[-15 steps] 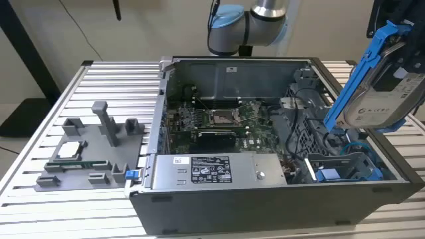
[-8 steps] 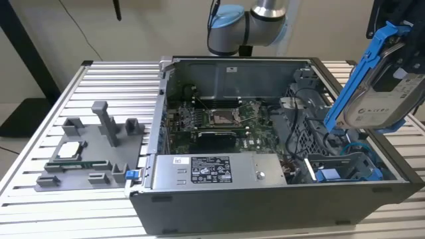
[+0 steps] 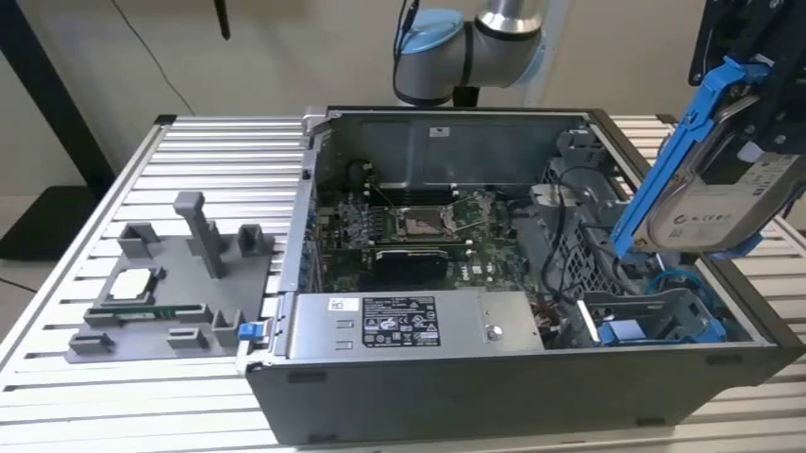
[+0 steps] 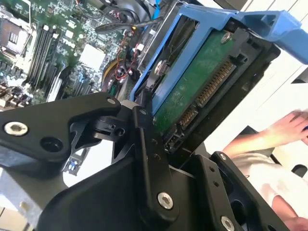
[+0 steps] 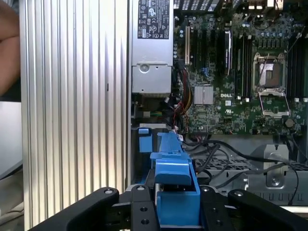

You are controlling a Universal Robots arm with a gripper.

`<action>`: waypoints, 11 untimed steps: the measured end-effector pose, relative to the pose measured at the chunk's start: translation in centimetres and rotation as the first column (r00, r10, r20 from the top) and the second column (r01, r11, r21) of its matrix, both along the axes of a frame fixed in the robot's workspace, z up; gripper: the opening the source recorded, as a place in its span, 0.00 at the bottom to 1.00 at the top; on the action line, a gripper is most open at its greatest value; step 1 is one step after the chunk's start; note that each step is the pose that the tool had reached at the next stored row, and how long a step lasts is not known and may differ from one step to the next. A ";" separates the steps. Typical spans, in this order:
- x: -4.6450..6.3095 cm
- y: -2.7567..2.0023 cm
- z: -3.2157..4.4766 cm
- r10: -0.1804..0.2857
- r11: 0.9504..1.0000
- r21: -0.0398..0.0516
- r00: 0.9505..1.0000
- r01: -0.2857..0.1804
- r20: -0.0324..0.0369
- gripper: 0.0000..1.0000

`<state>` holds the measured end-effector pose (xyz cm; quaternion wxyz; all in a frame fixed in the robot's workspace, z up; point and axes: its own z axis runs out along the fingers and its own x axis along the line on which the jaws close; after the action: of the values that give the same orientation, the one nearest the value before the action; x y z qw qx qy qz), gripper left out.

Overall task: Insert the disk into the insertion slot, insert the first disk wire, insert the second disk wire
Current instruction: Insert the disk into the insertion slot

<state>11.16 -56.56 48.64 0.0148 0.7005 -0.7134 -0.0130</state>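
The gripper (image 5: 176, 207) is clamping the disk (image 3: 724, 189) by its blue carrier (image 3: 674, 142), with the fingers closed against the carrier's sides. The disk is hanging tilted above the computer case (image 3: 504, 401) at the exterior view's right, apparently to clear the case wall and cables. The insertion slot (image 3: 648, 319) is sitting below it at the near corner, not yet occupied. The grip is leaving the connector edge (image 4: 211, 89) exposed, probably for the wires.
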 end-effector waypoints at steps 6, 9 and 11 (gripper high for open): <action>0.0 -0.30 -0.87 -0.001 1.000 0.000 1.000 0.001 0.000 0.00; 0.0 -0.52 -1.27 -0.002 1.000 0.000 1.000 0.002 0.000 0.00; 0.0 -0.65 -1.57 -0.002 1.000 0.000 1.000 0.002 0.000 0.00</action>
<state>11.16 -57.21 47.06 0.0148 0.6997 -0.7142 -0.0129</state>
